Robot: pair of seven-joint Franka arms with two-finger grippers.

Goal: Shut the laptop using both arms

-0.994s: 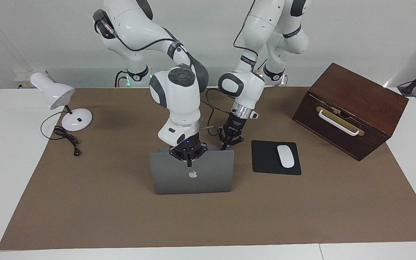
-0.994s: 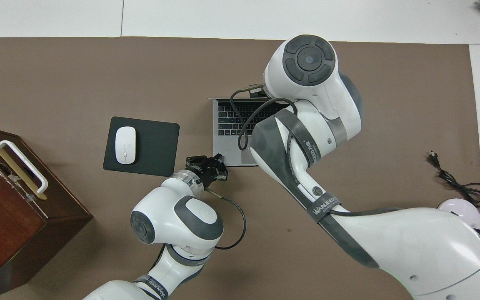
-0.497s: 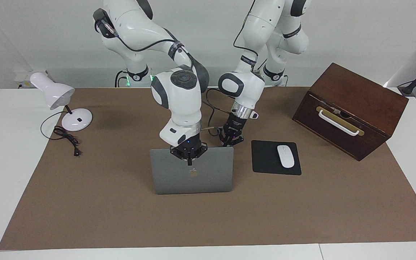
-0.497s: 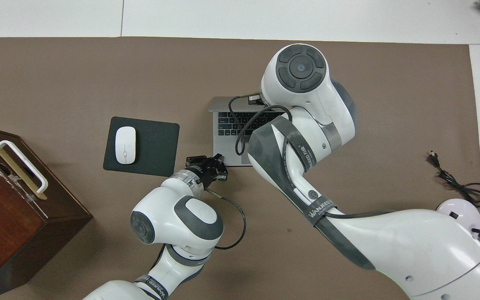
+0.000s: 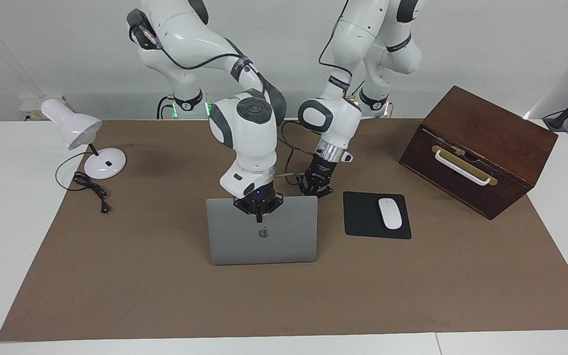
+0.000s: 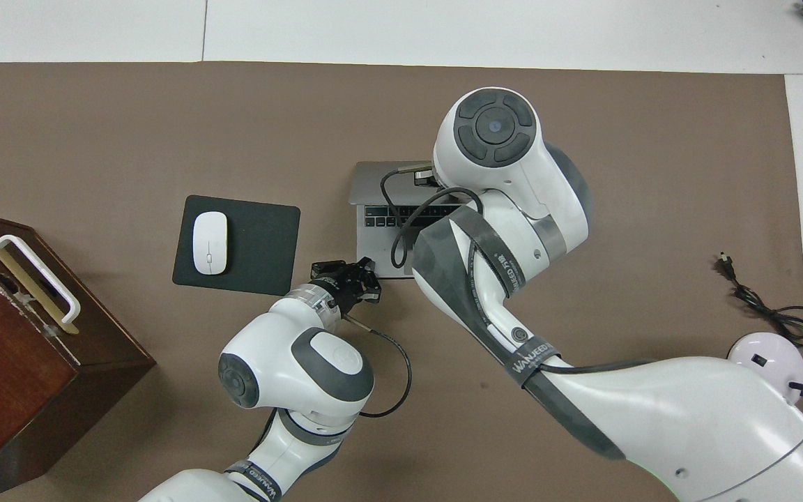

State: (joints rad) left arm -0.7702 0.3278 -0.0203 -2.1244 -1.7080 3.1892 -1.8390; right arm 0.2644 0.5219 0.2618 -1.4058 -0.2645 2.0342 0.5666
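Observation:
The silver-grey laptop (image 5: 263, 244) stands half open at the middle of the brown mat, its lid with the apple logo tilted toward the robots. In the overhead view the lid (image 6: 372, 183) covers part of the keyboard (image 6: 379, 217). My right gripper (image 5: 259, 215) is shut, fingertips pointing down against the lid's outer face just below its top edge; from overhead its own wrist hides it. My left gripper (image 5: 316, 193) (image 6: 366, 280) is shut at the base's corner nearest the robots, toward the left arm's end.
A black mouse pad (image 5: 360, 217) with a white mouse (image 5: 390, 213) lies beside the laptop toward the left arm's end. A dark wooden box (image 5: 476, 148) with a white handle stands past it. A white desk lamp (image 5: 74, 129) and its cable (image 5: 91, 190) sit at the right arm's end.
The right gripper has drawn toward the robots and the lid has tipped further over the keyboard with it. The left gripper has stayed at the base's corner.

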